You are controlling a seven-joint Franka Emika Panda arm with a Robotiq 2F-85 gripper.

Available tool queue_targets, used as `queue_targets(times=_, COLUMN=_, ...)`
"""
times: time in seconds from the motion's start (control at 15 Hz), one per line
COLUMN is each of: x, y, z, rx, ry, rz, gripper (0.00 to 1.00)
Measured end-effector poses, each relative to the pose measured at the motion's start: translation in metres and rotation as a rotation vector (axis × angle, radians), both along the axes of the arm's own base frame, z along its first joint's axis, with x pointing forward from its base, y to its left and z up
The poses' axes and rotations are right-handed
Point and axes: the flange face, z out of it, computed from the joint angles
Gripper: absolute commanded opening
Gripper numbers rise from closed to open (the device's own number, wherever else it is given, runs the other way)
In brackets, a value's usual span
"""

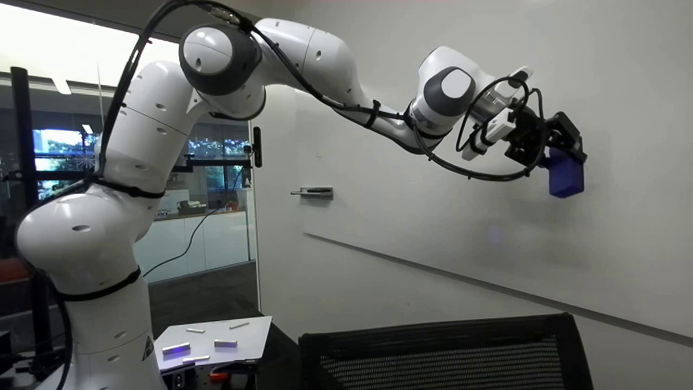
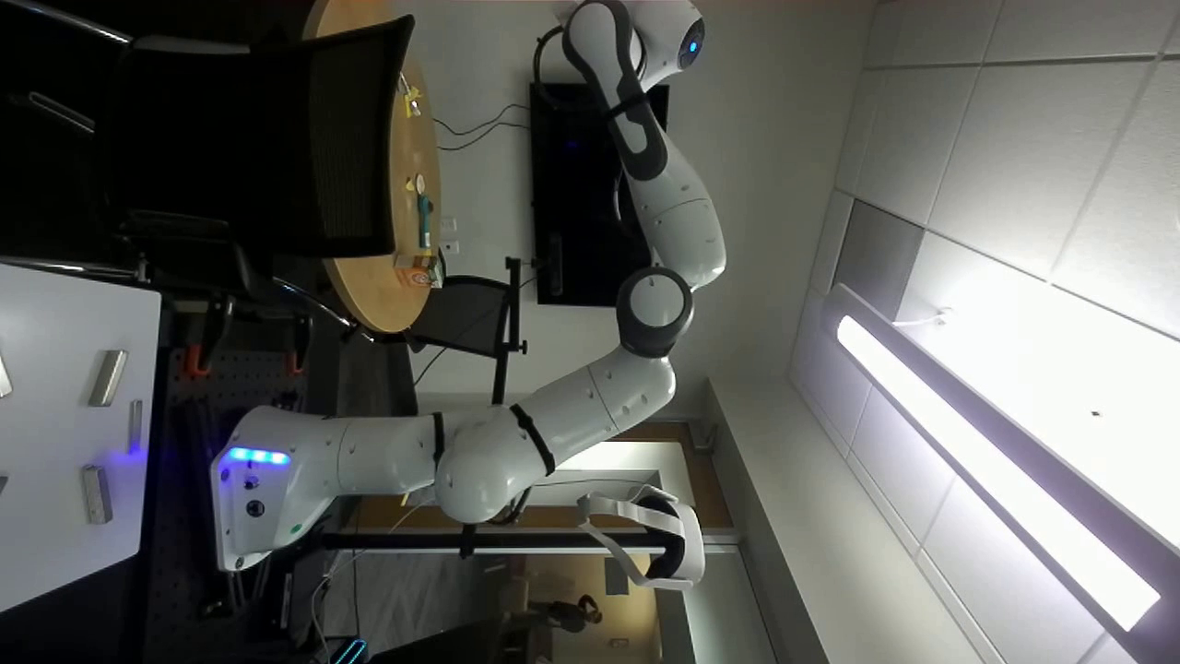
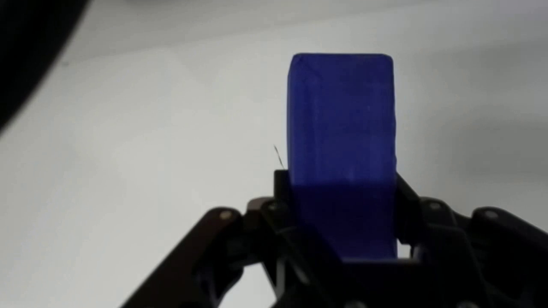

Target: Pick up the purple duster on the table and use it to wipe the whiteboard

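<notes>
Evidently the picking-up is done, and wiping seems the step in hand. Leftmost in an exterior view, left of the whiteboard [image 1: 400,216] and lower than it, a white tabletop [image 1: 254,337] bears pale bars [image 1: 176,348]. Rightward, the arm [image 1: 325,59] reaches in front of the whiteboard, and at its end, before the whiteboard's right-hand stretch, is the purple duster [image 1: 566,177]; whether it touches the whiteboard I cannot tell.

Again from the left, in the wrist view: a thin dark stroke [image 3: 279,156] shows on the white surface behind, probably the whiteboard; next comes one finger [image 3: 281,184], pressed to the duster's side; then the duster itself; then the other finger [image 3: 409,214], opposite. So the gripper [image 3: 343,201] is clamped on the duster across its shorter visible width, towards one end, leaving the greater part free.

I judge it light, a foam-like block with slight give, matt enough not to slip, and hardly fragile. The present hold suits it: plenty of body stands clear to meet the whiteboard. That free length acts as a lever, though, so hard pressing could twist it between the fingers; a hold nearer its middle would resist better but bring the fingers closer to the whiteboard.
</notes>
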Motion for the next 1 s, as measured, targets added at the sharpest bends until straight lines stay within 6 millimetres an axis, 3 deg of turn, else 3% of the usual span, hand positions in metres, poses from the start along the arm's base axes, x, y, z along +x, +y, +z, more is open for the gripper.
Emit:
queue_targets(times=0.2, x=-0.005, y=-0.068, z=-0.019, rx=-0.001, ry=0.11, rz=-0.152, gripper=0.3)
queue_targets(times=0.4, x=-0.027, y=-0.162, z=-0.041, rx=0.004, ry=0.192, rz=-0.311, gripper=0.3)
queue_targets(times=0.73, x=-0.101, y=-0.313, z=-0.096, rx=0.054, ry=0.354, rz=-0.568, gripper=0.3)
queue_targets(times=0.87, x=-0.135, y=-0.357, z=-0.123, rx=0.12, ry=0.437, rz=-0.611, gripper=0.3)
queue_targets(times=1.0, x=-0.162, y=-0.386, z=-0.149, rx=0.209, ry=0.52, rz=-0.594, gripper=0.3)
